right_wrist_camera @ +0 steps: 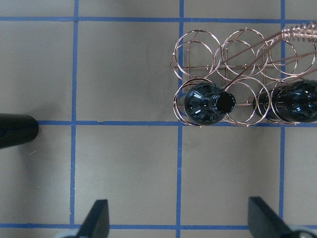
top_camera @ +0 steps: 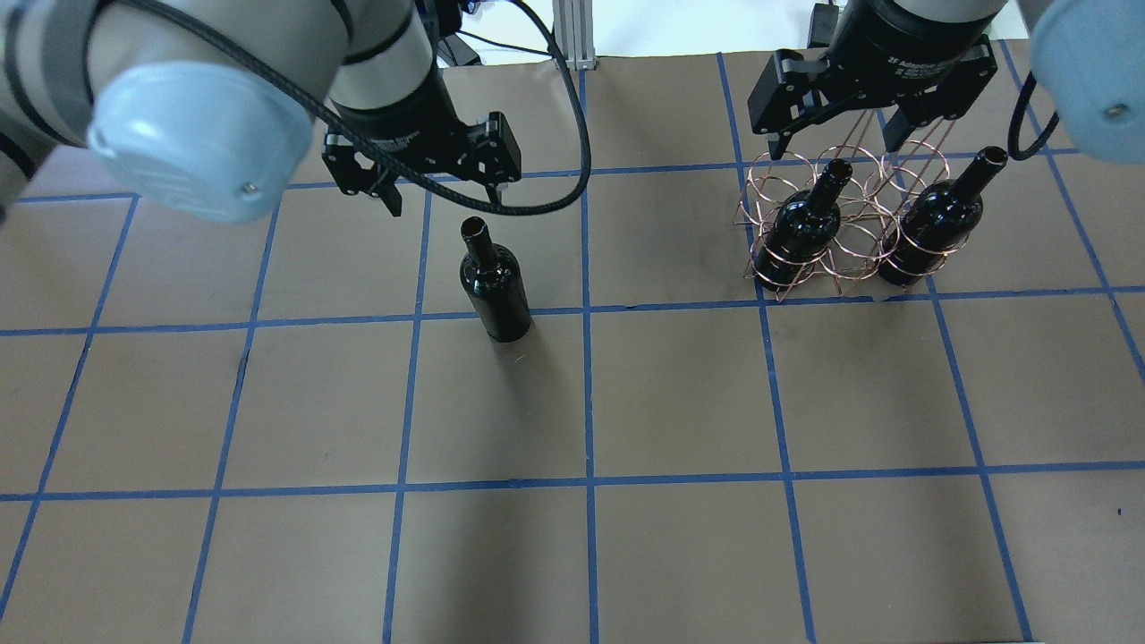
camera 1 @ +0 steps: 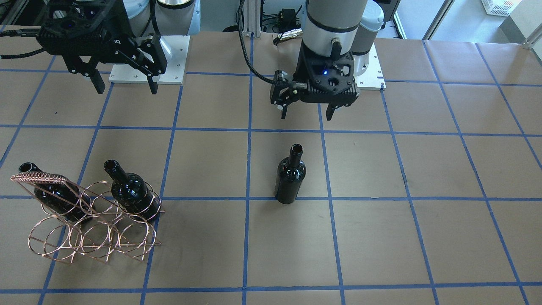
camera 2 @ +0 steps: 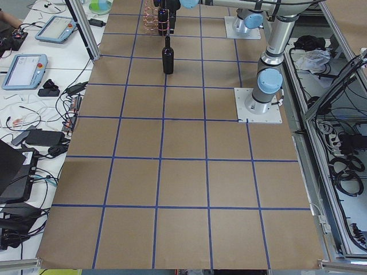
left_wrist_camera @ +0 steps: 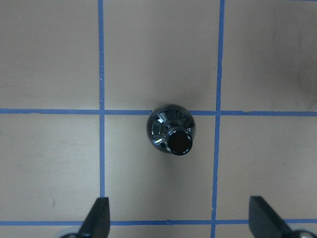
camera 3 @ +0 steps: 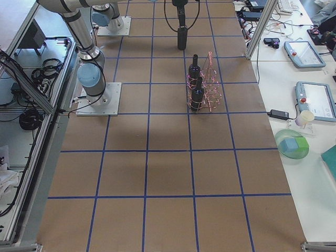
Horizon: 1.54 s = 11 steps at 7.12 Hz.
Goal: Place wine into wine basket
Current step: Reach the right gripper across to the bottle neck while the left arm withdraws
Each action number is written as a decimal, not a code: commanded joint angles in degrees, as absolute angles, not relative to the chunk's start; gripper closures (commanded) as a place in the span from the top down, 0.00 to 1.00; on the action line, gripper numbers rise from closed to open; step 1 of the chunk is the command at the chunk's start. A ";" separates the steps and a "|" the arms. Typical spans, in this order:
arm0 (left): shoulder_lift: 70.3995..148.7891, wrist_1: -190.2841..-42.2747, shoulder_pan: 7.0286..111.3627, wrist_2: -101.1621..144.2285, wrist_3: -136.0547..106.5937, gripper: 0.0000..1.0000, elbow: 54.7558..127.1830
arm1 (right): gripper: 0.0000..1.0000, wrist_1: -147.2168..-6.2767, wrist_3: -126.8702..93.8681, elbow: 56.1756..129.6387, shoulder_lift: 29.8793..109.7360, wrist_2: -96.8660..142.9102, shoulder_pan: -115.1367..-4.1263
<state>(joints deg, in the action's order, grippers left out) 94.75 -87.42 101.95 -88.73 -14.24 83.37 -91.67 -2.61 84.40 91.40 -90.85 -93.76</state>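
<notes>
One dark glass wine bottle (camera 1: 290, 176) stands upright and alone on the brown paper, also in the overhead view (top_camera: 494, 286) and in the left wrist view (left_wrist_camera: 171, 128). My left gripper (camera 1: 307, 113) is open and empty, above the bottle and a little to the robot's side of it (left_wrist_camera: 181, 220). The copper wire wine basket (camera 1: 93, 224) holds two more bottles (top_camera: 801, 228) (top_camera: 939, 224) upright in its near row. My right gripper (top_camera: 836, 134) is open and empty, raised above the table beside the basket (right_wrist_camera: 237, 84).
The arms' white base plates (camera 1: 148, 76) (camera 2: 258, 106) sit at the robot's edge of the table. Operator benches with tablets (camera 3: 310, 100) and a green bowl (camera 3: 293, 146) lie beyond the far edge. Blue tape lines grid the paper.
</notes>
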 commanded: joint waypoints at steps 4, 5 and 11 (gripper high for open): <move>91.32 -97.65 85.27 -90.26 -2.12 1.00 80.42 | 1.00 -96.56 -12.90 76.82 80.19 -90.18 -101.23; 91.06 -97.65 82.90 -90.09 -0.98 1.00 80.68 | 1.00 -99.11 -16.92 76.47 77.81 -90.87 -105.25; 90.26 -99.23 73.58 -90.53 11.78 1.00 81.47 | 1.00 -106.95 -32.16 76.12 68.30 -92.72 -122.68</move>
<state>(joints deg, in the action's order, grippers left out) 90.40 -99.08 74.80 -90.49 11.42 81.42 -104.91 -31.33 76.26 69.81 -92.77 -120.43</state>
